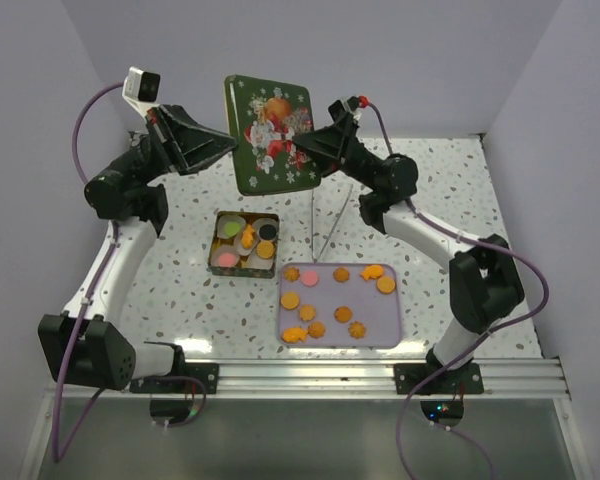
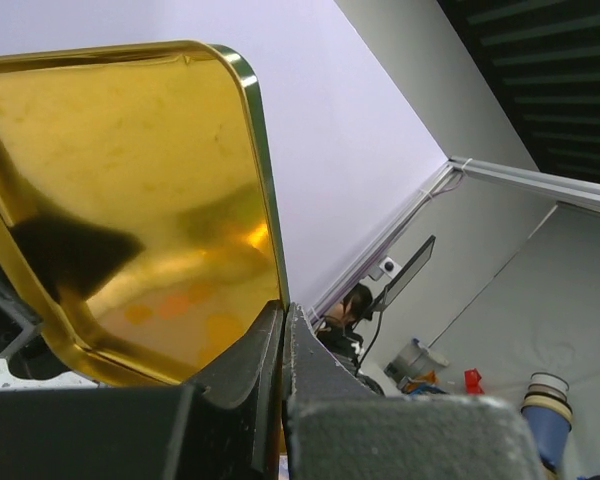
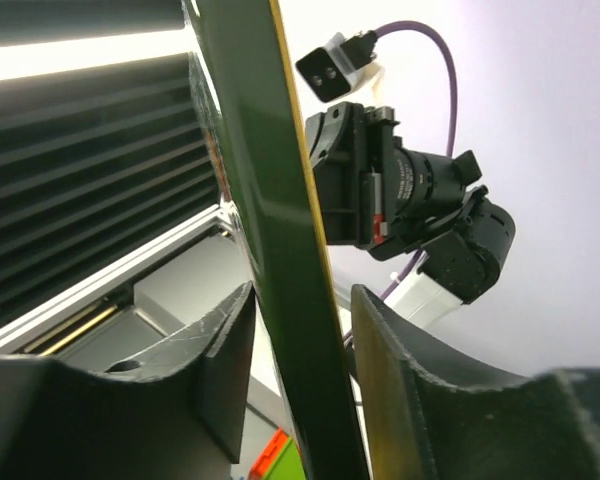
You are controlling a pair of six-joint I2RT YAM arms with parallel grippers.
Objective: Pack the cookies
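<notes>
While the lid (image 1: 270, 135) was clamped in the left hand (image 1: 232, 148) and, grip unclear, flanked by the right hand (image 1: 300, 150), the cookies (image 1: 342, 314) below them were judged light, brittle, best pinched edgewise.

At upper centre the lid (image 1: 270, 135) is dark green with perhaps a red-and-white Santa print; cookies (image 1: 291, 299) below are mostly orange.

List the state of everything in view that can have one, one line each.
tin lid: off the tin, held up in the air, tilted, picture side towards the top camera
left end effector: shut on the lid's left edge
right end effector: closing on the lid's right edge
cookie tin: open, a few cookies inside
tray: holds many loose cookies, not yet packed
</notes>
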